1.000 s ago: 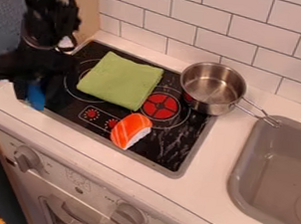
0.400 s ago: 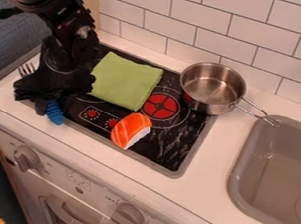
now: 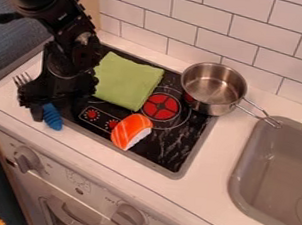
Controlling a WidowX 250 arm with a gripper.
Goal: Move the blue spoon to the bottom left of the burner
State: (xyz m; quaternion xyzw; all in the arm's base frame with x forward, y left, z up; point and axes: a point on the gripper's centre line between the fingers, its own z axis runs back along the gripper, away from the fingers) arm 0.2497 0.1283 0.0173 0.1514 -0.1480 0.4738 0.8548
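Apparently pinches blue-handled fork in gripper, near left; should move light and stiff, best grasped around ridged handle.

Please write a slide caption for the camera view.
End effector over a blue-handled fork at the stovetop's left edge; green cloth, sushi and steel pot beyond.
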